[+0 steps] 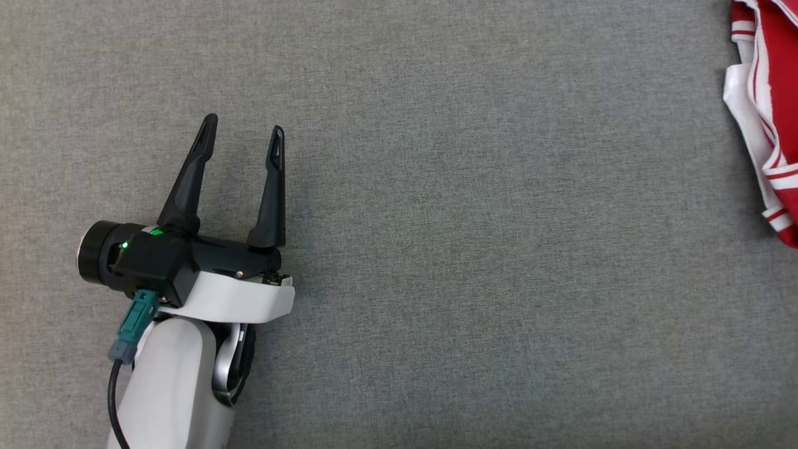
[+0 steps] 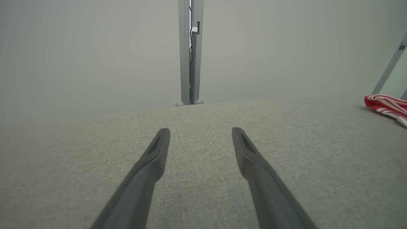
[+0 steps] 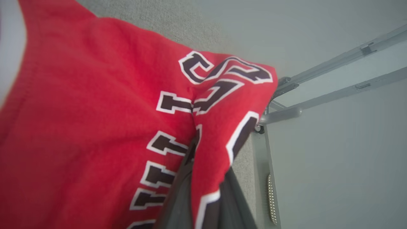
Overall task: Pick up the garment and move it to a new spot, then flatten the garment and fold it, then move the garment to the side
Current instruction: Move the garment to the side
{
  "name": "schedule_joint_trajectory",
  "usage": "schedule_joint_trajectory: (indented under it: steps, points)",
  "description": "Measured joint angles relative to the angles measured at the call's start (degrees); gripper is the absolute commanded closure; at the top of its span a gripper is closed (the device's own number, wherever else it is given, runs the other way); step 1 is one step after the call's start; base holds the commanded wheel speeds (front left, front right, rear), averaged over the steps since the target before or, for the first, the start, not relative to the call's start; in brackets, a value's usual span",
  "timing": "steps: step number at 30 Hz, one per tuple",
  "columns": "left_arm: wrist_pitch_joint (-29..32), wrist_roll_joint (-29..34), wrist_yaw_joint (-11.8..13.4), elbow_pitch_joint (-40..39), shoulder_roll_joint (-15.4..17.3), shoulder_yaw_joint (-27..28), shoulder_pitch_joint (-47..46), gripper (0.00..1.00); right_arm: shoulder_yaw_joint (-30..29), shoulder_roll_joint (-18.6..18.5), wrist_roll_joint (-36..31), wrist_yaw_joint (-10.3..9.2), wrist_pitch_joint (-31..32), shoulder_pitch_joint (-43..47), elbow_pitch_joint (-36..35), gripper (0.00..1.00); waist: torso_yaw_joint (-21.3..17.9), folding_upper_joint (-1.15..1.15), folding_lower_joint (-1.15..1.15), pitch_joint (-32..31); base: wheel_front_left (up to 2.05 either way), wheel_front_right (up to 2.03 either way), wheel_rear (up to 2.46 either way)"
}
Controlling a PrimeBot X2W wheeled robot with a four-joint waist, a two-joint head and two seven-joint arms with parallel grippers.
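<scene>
Garment (image 1: pixel 770 112) at far right edge of head view: a bunched red jersey with white trim and thin stripes, lying on the grey cloth surface (image 1: pixel 467 249) and cut off by the frame. Left gripper (image 1: pixel 244 125) at lower left of that view, well apart from the garment, its fingers pointing up the picture and spread wide with nothing between them; bare grey weave shows in the gap. White forearm (image 1: pixel 174 386) below it, with a dark cable (image 1: pixel 114 399) and teal plug along its side. Left wrist view: left gripper (image 2: pixel 200 130) with both dark fingers (image 2: pixel 143 178) splayed over the grey surface, empty. Garment (image 2: pixel 386 106) shows there as a low red-and-white heap far to the right, near the surface's far edge. Two pale upright posts (image 2: pixel 190 51) stand close together beyond that edge. Right wrist view: garment (image 3: pixel 95 127) close to the lens, black letters outlined in white running across the red cloth, blurred toward the bottom. Right gripper (image 3: pixel 205 190) drawn nearly closed, a fold of the garment pinched between its two dark fingers (image 3: pixel 176 203); cloth drapes over the tips, so the tips themselves are hidden. Grey metal struts (image 3: pixel 334 95) to the right of the cloth.
</scene>
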Motion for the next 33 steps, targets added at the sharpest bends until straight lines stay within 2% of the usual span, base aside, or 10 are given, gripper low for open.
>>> schedule_joint_trajectory:
  steps: [3, 7, 12, 13, 14, 21, 33]
  points:
    - [0.0, -0.3, 0.0, 0.0, 0.0, 0.2, -0.4, 0.0, -1.2, -1.5, -5.8, 0.0, 0.6, 0.5, -2.4, 1.0, 0.3, 0.0, 0.0, 0.4, 0.0, 0.0, 0.0]
    - [0.0, -0.3, 0.1, -0.1, 0.0, 0.3, -0.4, 0.0, -3.0, -0.5, -10.4, 0.0, 1.9, 1.6, -4.5, 1.0, 0.5, 0.0, 0.0, 1.1, 0.0, 0.0, 0.0]
    - [0.0, -0.1, 0.0, -0.2, 0.0, 0.4, -0.4, 0.0, -5.0, 0.6, -12.6, 0.0, 2.9, 2.6, -5.8, 1.0, 0.9, 0.0, 0.0, 1.7, 0.0, 0.0, 0.0]
    - [0.0, -0.1, -0.1, -0.2, 0.0, 0.5, -0.3, 0.0, -5.4, 0.8, -12.8, 0.0, 3.1, 2.8, -6.0, 0.61, 1.0, 0.0, 0.0, 1.8, 0.0, 0.0, 0.0]
    - [0.0, 0.1, -0.1, -0.3, 0.0, 0.5, -0.3, 0.0, -6.0, 1.1, -12.8, 0.0, 3.1, 3.0, -6.1, 0.0, 1.0, 0.0, 0.0, 1.8, 0.0, 0.0, 0.0]
    - [0.0, 0.3, -0.3, -0.1, 0.0, 1.0, 0.5, 0.0, -7.2, 3.8, -12.8, 0.0, 3.9, 3.5, -8.2, 0.0, 0.7, 0.0, 0.0, 1.3, 0.0, 0.0, 0.0]
    - [0.0, -0.3, 0.0, 0.7, 0.0, 0.5, 0.6, 0.0, -6.7, 2.2, -13.2, 0.0, 4.9, 1.6, -13.1, 0.0, 0.7, 0.0, 0.0, -1.3, 0.0, 0.0, 0.0]
